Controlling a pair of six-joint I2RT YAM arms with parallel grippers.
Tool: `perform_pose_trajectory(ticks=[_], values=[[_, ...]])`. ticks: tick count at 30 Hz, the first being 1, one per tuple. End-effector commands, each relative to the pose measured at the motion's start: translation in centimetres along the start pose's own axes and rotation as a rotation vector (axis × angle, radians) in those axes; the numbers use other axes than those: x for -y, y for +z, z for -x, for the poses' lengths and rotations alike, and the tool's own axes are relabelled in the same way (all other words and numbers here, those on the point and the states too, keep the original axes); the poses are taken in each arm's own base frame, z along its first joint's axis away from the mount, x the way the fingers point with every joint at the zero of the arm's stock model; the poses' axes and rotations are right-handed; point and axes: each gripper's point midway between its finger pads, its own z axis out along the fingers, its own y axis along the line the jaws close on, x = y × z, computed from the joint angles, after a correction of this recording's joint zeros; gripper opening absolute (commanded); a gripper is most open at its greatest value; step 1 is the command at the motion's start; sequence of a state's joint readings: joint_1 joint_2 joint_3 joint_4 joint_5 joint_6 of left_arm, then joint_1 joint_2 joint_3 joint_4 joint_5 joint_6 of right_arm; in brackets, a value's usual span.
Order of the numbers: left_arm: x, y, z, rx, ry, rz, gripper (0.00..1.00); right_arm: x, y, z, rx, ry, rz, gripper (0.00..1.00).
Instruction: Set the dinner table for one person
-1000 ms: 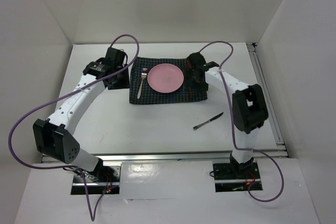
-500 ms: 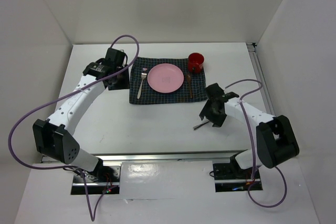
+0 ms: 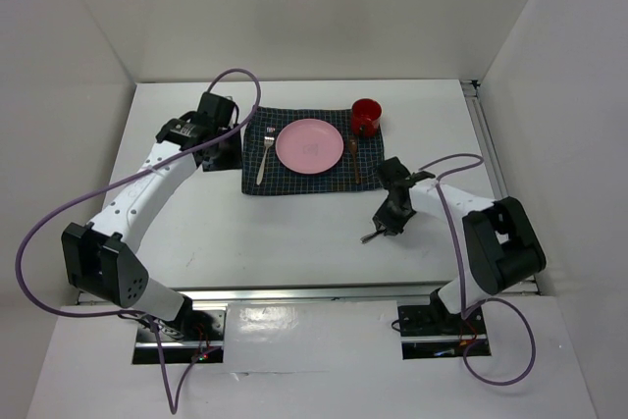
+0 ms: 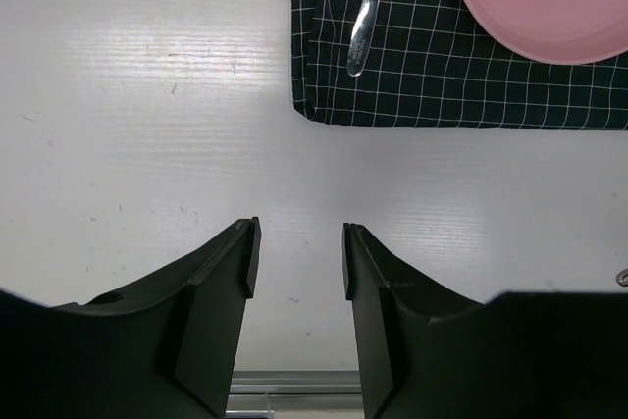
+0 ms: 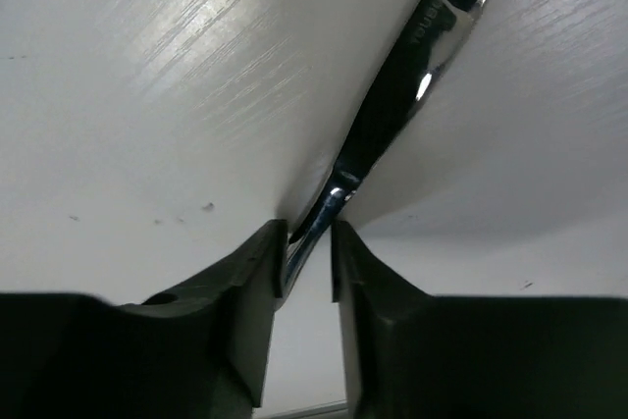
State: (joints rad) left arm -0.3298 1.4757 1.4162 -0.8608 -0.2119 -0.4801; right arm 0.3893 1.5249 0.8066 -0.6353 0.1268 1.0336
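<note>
Spanning the whole scene beneath both arms, the white worktop carried a knife toward its right side, lying between the closing fingers of the right claw. The left claw hung partly open and empty above the worktop, near the checked placemat.

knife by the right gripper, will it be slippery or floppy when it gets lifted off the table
Probably stiff: the knife looks like one metal piece. Likely slippery, since its surface is glossy and the right gripper straddles a narrow part. Lying flat on the table, it may pivot if nudged rather than roll.
</note>
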Motion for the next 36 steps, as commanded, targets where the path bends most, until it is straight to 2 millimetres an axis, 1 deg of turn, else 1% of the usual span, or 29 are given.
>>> perform_pose_trajectory(ticks=[1,2,3,5,6,7,9,10,11,12,13,14,15,17,18,19,20,22,23,24,25,26,27,28,29,32,34,36], values=[[0.0,-0.8,0.6,0.036,-0.026,-0.013,0.56,0.6,1.3,0.0,0.054,0.059,-0.023,0.33],[0.0,-0.8,0.6,0.036,-0.026,-0.013,0.56,0.9,1.2,0.0,0.064,0.060,-0.024,0.27],[-0.1,-0.6,0.2,0.027,-0.024,-0.009,0.56,1.3,1.1,0.1,0.076,0.060,-0.027,0.17],[-0.1,-0.6,0.2,0.027,-0.024,-0.009,0.56,1.3,0.3,0.5,0.098,0.063,-0.017,0.08],[-0.1,-0.6,0.2,0.027,-0.024,-0.009,0.56,1.2,-0.1,1.1,0.121,0.052,-0.016,0.03],[-0.1,-0.6,0.2,0.027,-0.024,-0.009,0.56,1.1,-0.5,1.4,0.134,0.029,-0.012,0.01],[0.0,-0.6,0.2,0.022,-0.024,-0.019,0.56,0.0,-2.0,2.8,0.178,0.003,0.019,0.00],[0.1,-0.3,0.1,0.014,-0.023,-0.015,0.56,-0.4,-2.5,3.1,0.196,-0.033,0.036,0.00],[0.1,-0.3,0.1,0.014,-0.023,-0.015,0.56,-1.5,-3.5,4.0,0.243,-0.113,0.100,0.00],[0.1,-0.3,0.1,0.014,-0.023,-0.015,0.56,-2.7,-4.5,4.7,0.267,-0.146,0.145,0.00],[0.1,-0.3,0.1,0.014,-0.023,-0.015,0.56,-3.5,-5.2,5.0,0.276,-0.189,0.182,0.00],[0.1,-0.3,0.1,0.014,-0.023,-0.015,0.56,-4.1,-5.8,5.6,0.302,-0.267,0.196,0.00],[0.1,-0.3,0.1,0.014,-0.023,-0.015,0.56,-5.0,-6.9,6.3,0.319,-0.287,0.210,0.00],[-0.1,-0.3,0.1,0.018,-0.023,-0.007,0.56,-5.6,-7.3,7.0,0.326,-0.355,0.200,0.00],[-0.1,-0.3,0.1,0.018,-0.023,-0.007,0.56,-5.4,-6.8,7.0,0.308,-0.363,0.158,0.00],[-0.1,-0.3,0.1,0.018,-0.023,-0.007,0.56,-6.1,-7.4,7.5,0.318,-0.372,0.166,0.00],[-0.1,-0.3,0.1,0.018,-0.023,-0.007,0.56,-6.4,-7.4,7.8,0.326,-0.370,0.162,0.00],[-0.1,-0.3,0.1,0.018,-0.023,-0.007,0.56,-6.4,-7.4,7.8,0.309,-0.377,0.140,0.00],[-0.1,-0.3,0.1,0.018,-0.023,-0.007,0.56,-6.0,-7.3,7.6,0.296,-0.372,0.128,0.00],[-0.1,-0.3,0.1,0.018,-0.023,-0.007,0.56,-5.6,-7.2,7.2,0.271,-0.342,0.105,0.02],[-0.1,-0.3,0.1,0.018,-0.023,-0.007,0.56,-4.9,-6.8,7.0,0.263,-0.328,0.080,0.11],[-0.1,-0.3,0.1,0.018,-0.023,-0.007,0.56,-4.3,-6.4,6.5,0.248,-0.315,0.063,0.17],[-0.1,-0.3,0.1,0.018,-0.014,-0.007,0.56,-4.1,-6.4,6.0,0.231,-0.297,0.074,0.23],[0.0,-0.3,0.3,0.026,-0.015,-0.010,0.56,-3.1,-5.8,5.3,0.204,-0.286,0.063,0.31],[0.0,-0.3,0.3,0.026,-0.015,-0.010,0.56,-2.7,-5.5,4.7,0.167,-0.266,0.076,0.39],[0.0,-0.3,0.3,0.026,-0.015,-0.010,0.56,-1.3,-4.2,3.0,0.097,-0.233,0.054,0.48],[0.0,-0.3,0.3,0.026,-0.015,-0.010,0.56,-0.5,-3.8,2.1,0.063,-0.193,0.035,0.57],[0.0,-0.3,0.3,0.026,-0.015,-0.010,0.56,0.3,-3.1,0.8,0.017,-0.188,0.023,0.62]])
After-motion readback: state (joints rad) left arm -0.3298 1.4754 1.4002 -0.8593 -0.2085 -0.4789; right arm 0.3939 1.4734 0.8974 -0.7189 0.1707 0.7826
